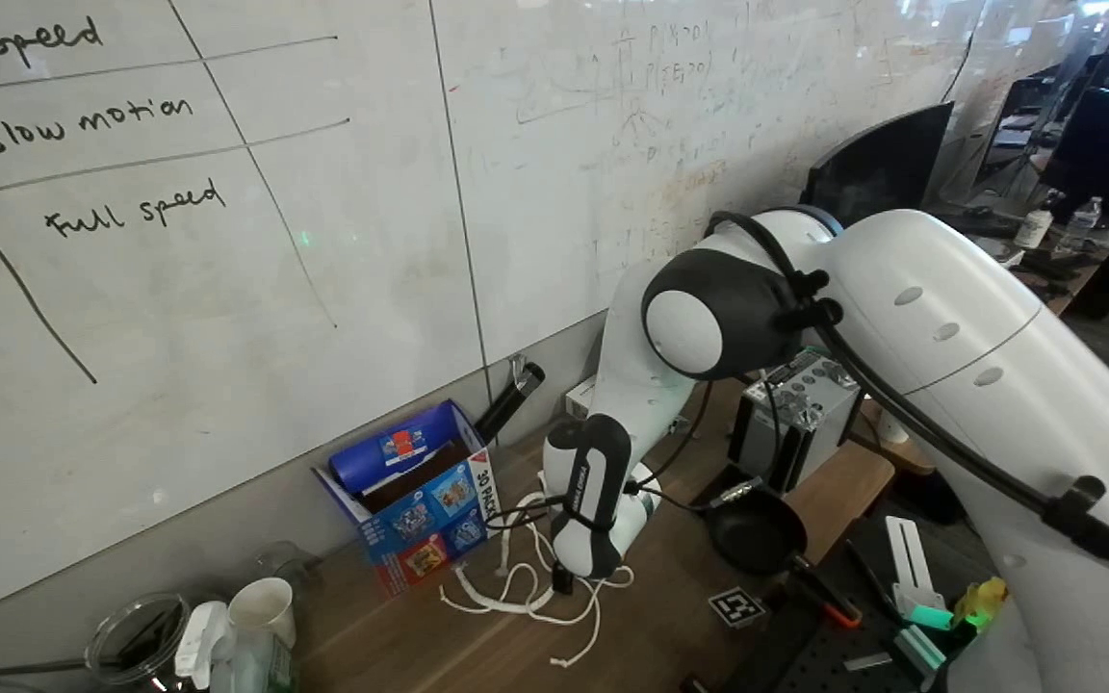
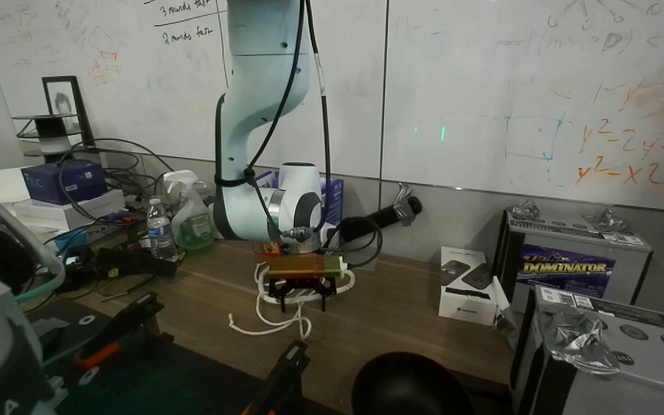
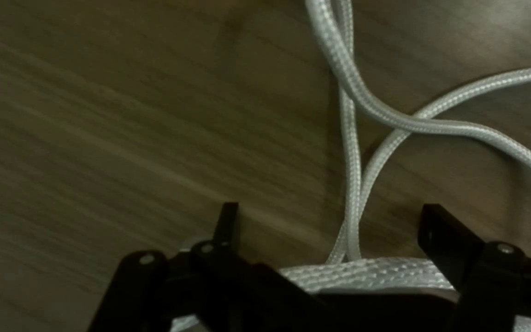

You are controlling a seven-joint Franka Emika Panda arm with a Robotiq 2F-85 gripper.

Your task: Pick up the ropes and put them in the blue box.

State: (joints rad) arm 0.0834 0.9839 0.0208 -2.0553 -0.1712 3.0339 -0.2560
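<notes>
The white ropes (image 1: 495, 603) lie in loose loops and strands on the wooden table, in front of the blue box (image 1: 420, 525). The box has printed red and white pictures, and its top is open with a rounded blue panel at its back. In an exterior view the box (image 2: 335, 199) is mostly hidden behind the arm. My gripper (image 2: 303, 308) points down, low over the ropes. In the wrist view the gripper (image 3: 330, 207) is open, with rope strands (image 3: 352, 184) between its fingers. A thick rope piece crosses close beneath the gripper. Its contact with the fingers cannot be told.
A black tube (image 1: 509, 402) leans by the box at the whiteboard. A black pan (image 1: 757, 529), a white carton (image 2: 467, 285) and large grey batteries (image 2: 574, 253) stand to one side. A spray bottle (image 2: 193, 216) and paper cup (image 1: 263, 608) stand on the other side.
</notes>
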